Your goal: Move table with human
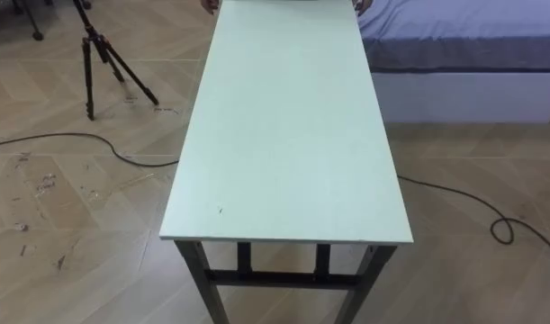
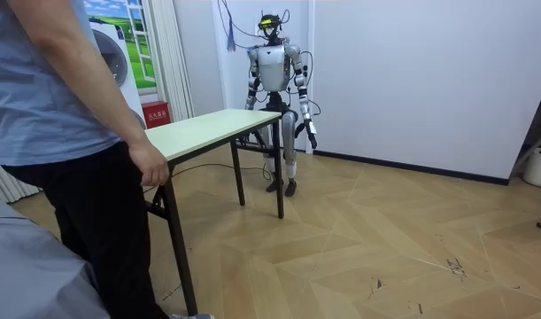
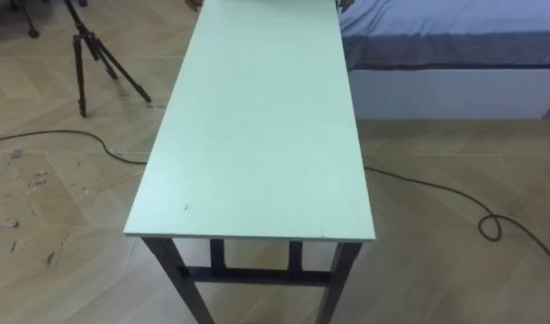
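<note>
A long table [image 1: 284, 135] with a pale green top and dark legs stretches away from me, its near short end low in my view. In the room view I stand at the far end of the table [image 2: 208, 128], upright. My left hand [image 2: 313, 137] hangs at my side, beside the table's corner and off it. My right arm drops behind the tabletop. A person [image 2: 66, 133] stands at the other end, one hand [image 2: 151, 168] on the table's edge. Fingertips of the person's hands [image 1: 360, 7] show at the far corners.
A bed [image 1: 464, 45] with a grey cover stands far right of the table. A dark tripod [image 1: 99, 54] stands far left. Cables [image 1: 500, 225] trail across the wooden floor on both sides. A white wall [image 2: 412, 80] is behind me.
</note>
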`<state>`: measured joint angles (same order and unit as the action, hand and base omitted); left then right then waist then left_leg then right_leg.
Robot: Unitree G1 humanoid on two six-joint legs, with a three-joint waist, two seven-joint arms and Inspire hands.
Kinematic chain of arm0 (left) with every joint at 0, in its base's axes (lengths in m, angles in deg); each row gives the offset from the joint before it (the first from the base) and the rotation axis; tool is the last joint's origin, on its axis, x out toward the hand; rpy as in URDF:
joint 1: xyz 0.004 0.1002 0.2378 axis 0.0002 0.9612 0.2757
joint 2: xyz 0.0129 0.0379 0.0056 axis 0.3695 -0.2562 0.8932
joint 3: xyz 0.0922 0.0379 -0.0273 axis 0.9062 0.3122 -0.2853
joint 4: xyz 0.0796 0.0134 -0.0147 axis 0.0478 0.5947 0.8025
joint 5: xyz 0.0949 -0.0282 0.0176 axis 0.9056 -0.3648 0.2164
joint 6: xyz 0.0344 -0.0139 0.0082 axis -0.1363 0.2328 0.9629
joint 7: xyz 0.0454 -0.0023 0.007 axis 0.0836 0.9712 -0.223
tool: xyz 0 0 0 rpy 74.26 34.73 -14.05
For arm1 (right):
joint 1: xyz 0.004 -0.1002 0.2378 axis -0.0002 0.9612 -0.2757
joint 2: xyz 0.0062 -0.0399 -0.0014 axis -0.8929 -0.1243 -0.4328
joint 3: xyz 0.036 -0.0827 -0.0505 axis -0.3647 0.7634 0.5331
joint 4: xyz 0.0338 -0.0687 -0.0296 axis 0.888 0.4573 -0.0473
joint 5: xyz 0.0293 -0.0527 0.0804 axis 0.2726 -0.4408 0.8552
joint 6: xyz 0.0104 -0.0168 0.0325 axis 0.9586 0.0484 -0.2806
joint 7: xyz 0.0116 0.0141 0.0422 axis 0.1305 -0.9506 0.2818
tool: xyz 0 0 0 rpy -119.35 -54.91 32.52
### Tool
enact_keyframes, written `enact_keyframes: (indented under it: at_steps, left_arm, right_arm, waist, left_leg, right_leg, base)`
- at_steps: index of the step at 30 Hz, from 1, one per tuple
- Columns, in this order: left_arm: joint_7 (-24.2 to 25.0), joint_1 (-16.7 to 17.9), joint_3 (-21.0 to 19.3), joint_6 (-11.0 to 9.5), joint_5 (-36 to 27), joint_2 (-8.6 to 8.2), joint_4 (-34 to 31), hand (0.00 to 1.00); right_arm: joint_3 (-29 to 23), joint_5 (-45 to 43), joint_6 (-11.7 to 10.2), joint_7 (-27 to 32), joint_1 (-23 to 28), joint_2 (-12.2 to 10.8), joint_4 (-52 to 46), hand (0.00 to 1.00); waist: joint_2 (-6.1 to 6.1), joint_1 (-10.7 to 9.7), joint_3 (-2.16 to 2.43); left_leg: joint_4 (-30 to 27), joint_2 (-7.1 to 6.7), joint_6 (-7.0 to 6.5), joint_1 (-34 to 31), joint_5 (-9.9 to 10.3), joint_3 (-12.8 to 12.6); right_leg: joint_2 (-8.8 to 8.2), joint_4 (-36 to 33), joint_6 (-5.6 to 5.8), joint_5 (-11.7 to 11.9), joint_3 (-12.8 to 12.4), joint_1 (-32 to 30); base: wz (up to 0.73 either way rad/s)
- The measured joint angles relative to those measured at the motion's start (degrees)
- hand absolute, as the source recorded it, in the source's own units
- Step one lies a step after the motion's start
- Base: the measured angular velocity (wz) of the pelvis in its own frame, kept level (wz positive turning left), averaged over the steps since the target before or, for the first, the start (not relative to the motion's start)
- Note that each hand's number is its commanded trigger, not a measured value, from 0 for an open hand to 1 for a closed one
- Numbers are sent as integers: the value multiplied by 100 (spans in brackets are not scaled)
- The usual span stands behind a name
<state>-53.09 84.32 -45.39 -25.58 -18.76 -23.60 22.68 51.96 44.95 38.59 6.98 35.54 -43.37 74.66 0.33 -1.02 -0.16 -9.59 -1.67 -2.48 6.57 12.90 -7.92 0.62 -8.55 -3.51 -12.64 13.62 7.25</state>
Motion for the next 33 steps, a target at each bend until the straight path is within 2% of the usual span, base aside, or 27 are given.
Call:
enact_keyframes:
  at_steps: [8,9,13,17,21,25,27,29,33]
  left_arm:
    - [-29,-107,108,-4,-83,26,1,0]
    - [-22,-154,110,-4,-204,25,34,0]
    - [147,-245,114,8,-683,25,181,0]
    - [671,-258,101,26,-1482,32,358,0]
    - [1122,-194,101,169,-2228,50,358,0]
    - [1439,-196,109,289,-2692,109,425,0]
    - [1719,-193,108,421,-3010,191,240,0]
    - [1922,-142,111,426,-3239,237,57,0]
    - [2425,10,287,439,-3945,246,-764,0]
  right_arm:
    - [30,9,1,-17,-26,3,-1,0]
    - [34,8,4,-21,-31,3,0,0]
    - [23,7,8,-36,-42,1,2,0]
    - [-133,24,68,-150,-46,-1,5,0]
    - [-213,64,184,-240,-84,8,-26,0]
    - [-286,421,193,-533,-96,23,-55,0]
    - [-276,693,382,-740,42,59,-619,0]
    - [-277,760,405,-928,76,88,-1078,0]
    - [-145,1213,382,-1415,183,85,-1664,0]
  waist:
    - [14,-18,3]
    - [31,-10,14]
    - [8,-2,1]
    - [-4,-4,-2]
    - [-30,-7,-1]
    - [-60,-14,-4]
    - [-74,32,26]
    - [-77,29,-2]
    - [-90,59,0]
  left_leg:
    - [5,-2,0,-2,0,-3]
    - [7,-1,0,12,0,-4]
    - [9,0,0,4,0,-5]
    - [7,0,0,-3,1,-5]
    - [-2,1,1,-44,1,-31]
    - [-12,2,1,-43,1,-48]
    - [-42,4,1,-116,1,-57]
    - [-114,5,1,-198,1,-54]
    - [-150,3,2,-243,2,-56]
  right_leg:
    - [1,-7,0,0,-55,-27]
    - [2,-9,0,0,-74,-22]
    - [2,-18,0,1,-85,-22]
    - [1,-20,0,1,-104,-18]
    - [-3,-5,0,0,-86,-43]
    - [-7,6,3,-3,-55,-45]
    - [-11,-20,2,-3,-55,-117]
    - [-22,-43,-3,3,-63,-173]
    - [-32,-43,-3,3,-30,-180]
  base:
    - [-3]
    - [-6]
    - [-1]
    - [-2]
    - [1]
    - [3]
    - [0]
    - [-2]
    - [4]
